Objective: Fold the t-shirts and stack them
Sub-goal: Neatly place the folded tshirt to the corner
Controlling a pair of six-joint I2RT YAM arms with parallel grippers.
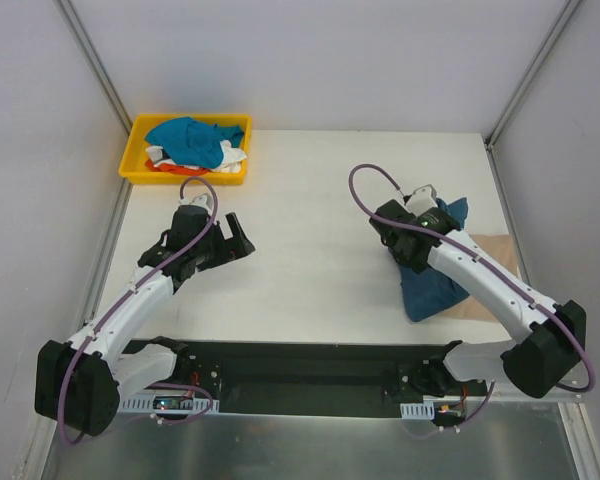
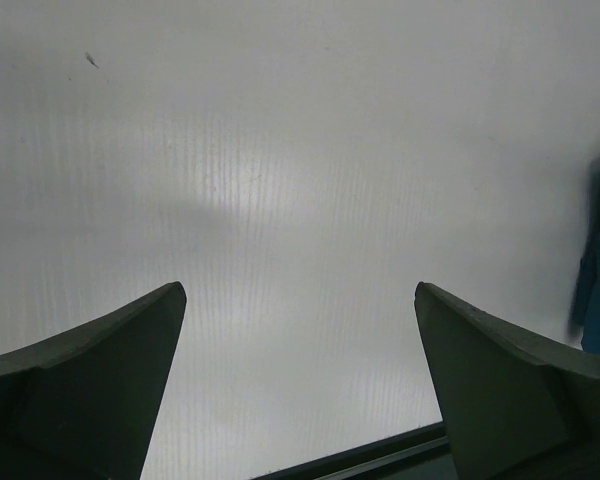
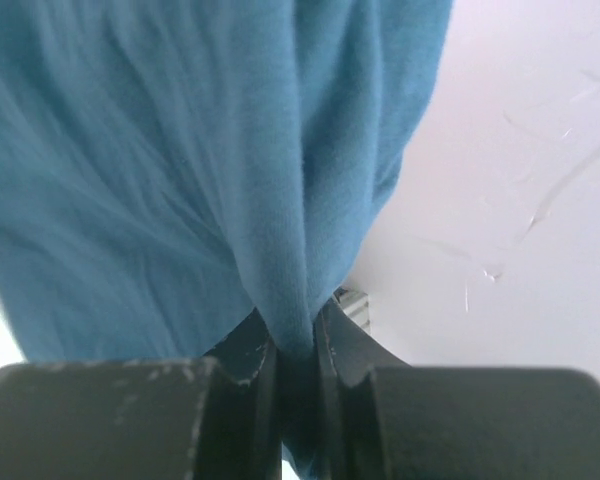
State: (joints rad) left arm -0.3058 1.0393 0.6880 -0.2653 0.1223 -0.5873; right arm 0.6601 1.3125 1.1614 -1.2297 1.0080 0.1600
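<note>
White matte tabletop [image 1: 310,270] fills most of the overhead view. Over its right side hangs the large dark teal-blue cloth t-shirt [image 1: 432,292], held up by the right gripper, with its near end overlapping a flat tan-beige cloth shirt [image 1: 495,252] by the right edge. In the far left corner a rectangular yellow plastic tray [image 1: 132,168] holds a tangle of a bright blue shirt [image 1: 190,140], a white shirt [image 1: 235,160] and an orange-red shirt [image 1: 170,168], none of them folded. The left gripper [image 2: 300,292] hangs over bare table left of centre, jaws spread wide and grasping nothing, well apart from any shirt. The right gripper [image 3: 295,335] is clenched on a narrow gathered fold of the teal fabric, which fans out from the pinch in soft ridges. Judging by that drape, the shirt is light, limp and stretchy. From one pinch it will likely sag and twist rather than hold a shape, and a thin fold could slide out under a tug. A better hold would probably be two spaced points along a hem or at the shoulders, one per gripper, so the cloth spreads flat before folding.
</note>
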